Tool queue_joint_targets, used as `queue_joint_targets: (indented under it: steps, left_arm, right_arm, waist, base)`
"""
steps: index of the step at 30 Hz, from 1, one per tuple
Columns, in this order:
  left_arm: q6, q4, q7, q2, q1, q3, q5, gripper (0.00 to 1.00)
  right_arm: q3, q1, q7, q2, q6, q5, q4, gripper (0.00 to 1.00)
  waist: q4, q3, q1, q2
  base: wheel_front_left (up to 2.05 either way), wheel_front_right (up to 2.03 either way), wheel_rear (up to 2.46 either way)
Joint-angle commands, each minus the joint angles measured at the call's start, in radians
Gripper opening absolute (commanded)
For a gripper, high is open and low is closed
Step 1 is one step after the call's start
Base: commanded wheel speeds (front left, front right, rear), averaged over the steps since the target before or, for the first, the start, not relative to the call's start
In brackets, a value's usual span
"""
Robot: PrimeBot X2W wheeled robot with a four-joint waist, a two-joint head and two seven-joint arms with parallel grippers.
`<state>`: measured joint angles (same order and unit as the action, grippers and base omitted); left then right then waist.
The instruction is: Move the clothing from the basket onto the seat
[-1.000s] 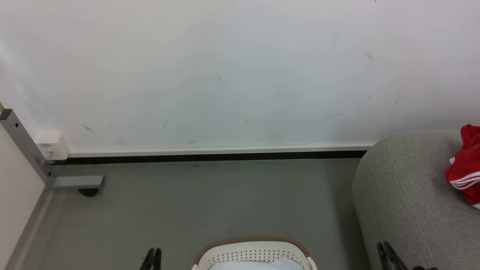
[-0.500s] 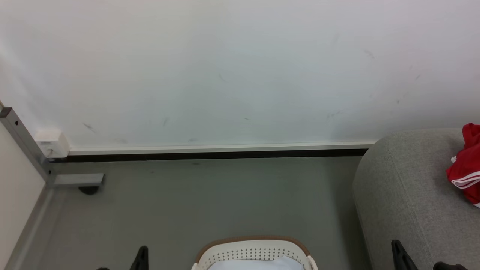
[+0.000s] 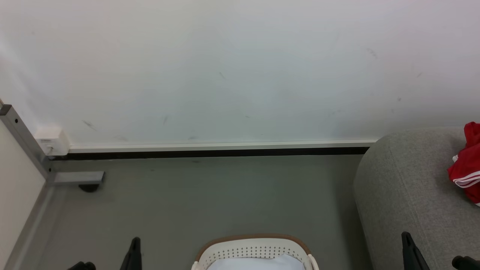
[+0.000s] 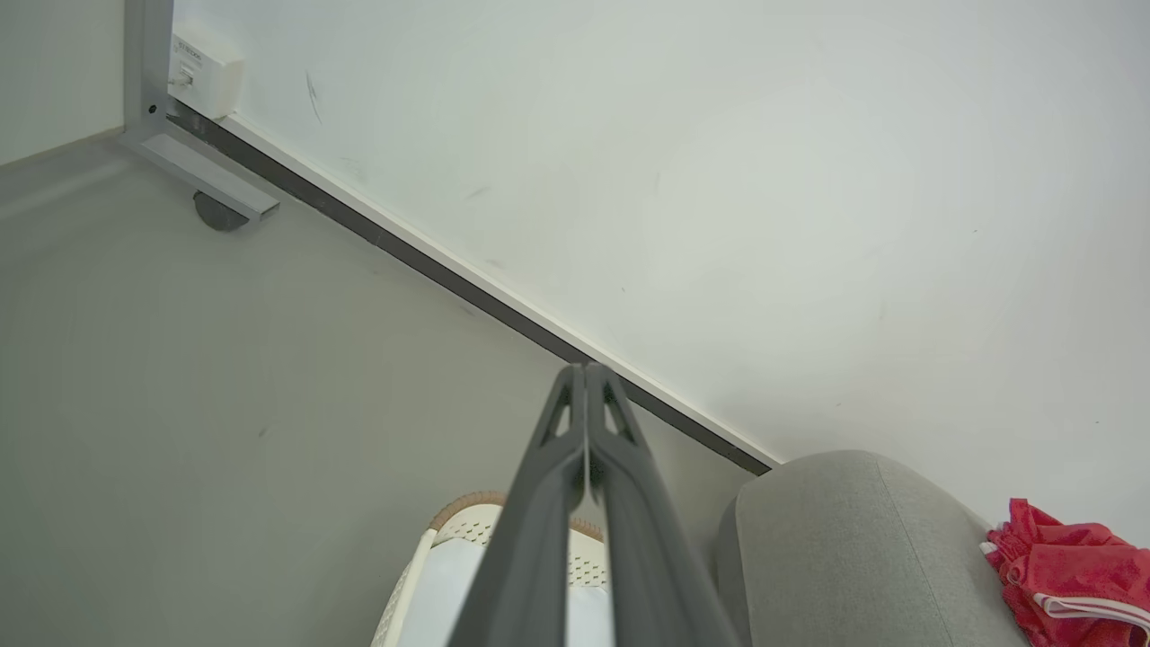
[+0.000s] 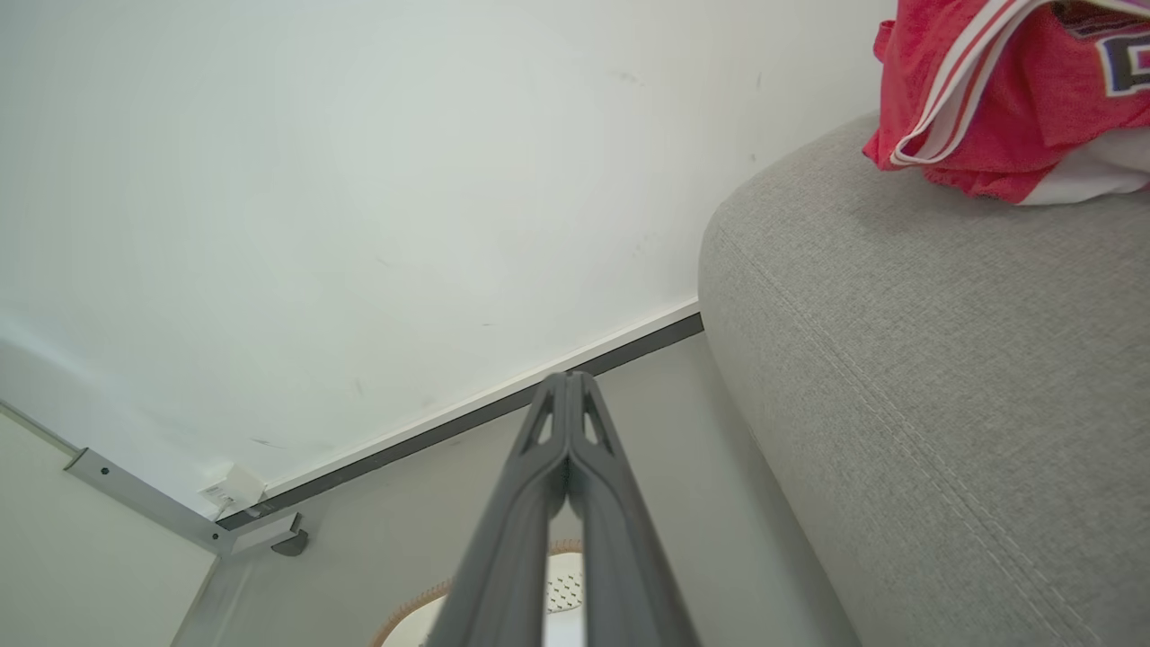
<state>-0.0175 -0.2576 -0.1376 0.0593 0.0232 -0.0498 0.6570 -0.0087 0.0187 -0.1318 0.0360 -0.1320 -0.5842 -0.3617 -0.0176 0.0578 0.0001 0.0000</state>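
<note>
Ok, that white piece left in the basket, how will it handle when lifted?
Probably floppy: the white piece lies softly mounded in the basket, so it should drape. Likely light, like the crumpled red garment on the seat.

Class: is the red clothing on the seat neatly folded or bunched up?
Bunched up: the clothing lies in a crumpled, uneven heap on the seat.

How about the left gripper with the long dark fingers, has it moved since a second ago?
Yes. In the head view the left gripper has slid left, away from the small white perforated plastic basket, which has barely shifted.
</note>
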Motion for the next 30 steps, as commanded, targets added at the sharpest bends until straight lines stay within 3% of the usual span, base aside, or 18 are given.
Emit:
queue_joint_targets:
  steps: [1, 30]
  left_arm:
    - [-0.004, 0.019, 0.012, 0.002, -0.028, 0.011, 0.05, 0.0]
    - [-0.013, 0.057, 0.108, -0.001, -0.07, 0.074, 0.415, 0.0]
  right_arm:
    - [-0.008, 0.032, 0.011, 0.009, 0.001, -0.053, 0.019, 0.0]
    - [-0.046, 0.07, 0.104, 0.017, 0.001, -0.448, 0.053, 0.0]
  waist:
    - [0.0, -0.001, 0.0, 0.0]
    - [0.005, -0.017, -0.0001, 0.0]
  base:
    - [0.0, 0.0, 0.0]
    - [0.0, 0.0, 0.0]
